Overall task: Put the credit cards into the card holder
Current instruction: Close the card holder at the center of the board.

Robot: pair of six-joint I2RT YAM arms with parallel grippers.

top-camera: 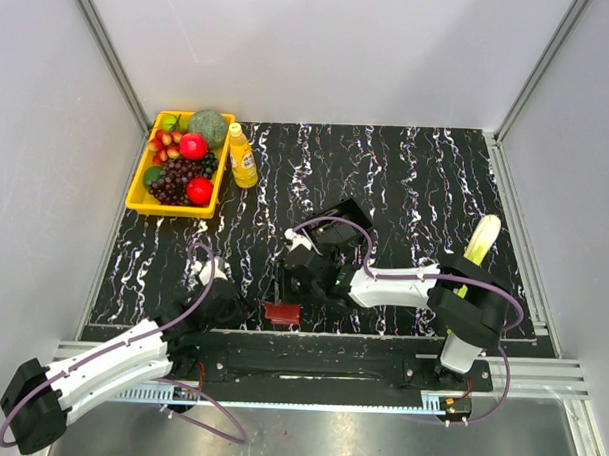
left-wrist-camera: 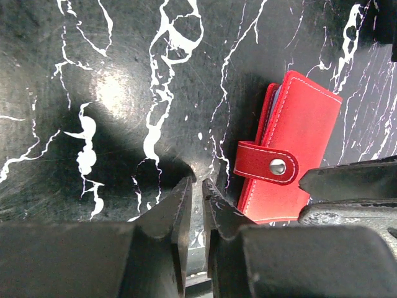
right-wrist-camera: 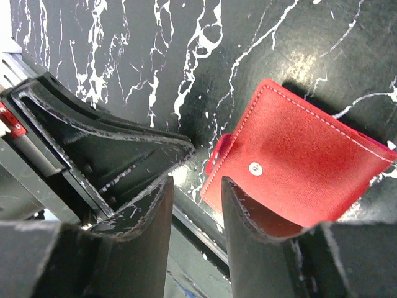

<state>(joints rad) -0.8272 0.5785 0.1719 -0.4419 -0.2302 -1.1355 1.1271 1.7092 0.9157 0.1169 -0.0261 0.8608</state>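
The card holder (top-camera: 282, 312) is a red wallet lying flat at the table's front edge, its snap strap fastened (left-wrist-camera: 291, 164) (right-wrist-camera: 304, 167). No loose credit cards show; a thin pale sliver sits inside the holder's upper-left edge, too small to identify. My left gripper (top-camera: 229, 307) (left-wrist-camera: 197, 192) is just left of the holder, its jaws nearly together with nothing between them. My right gripper (top-camera: 295, 280) (right-wrist-camera: 195, 186) hangs over the holder's near edge, open and empty, with its right finger over the red cover.
A yellow tray (top-camera: 140, 197) of fruit and a yellow bottle (top-camera: 243, 156) stand at the back left. A black box-like tray (top-camera: 337, 221) lies behind the right gripper. A pale green-white object (top-camera: 481, 239) lies at the right. The table's metal rail (top-camera: 381, 341) runs right beside the holder.
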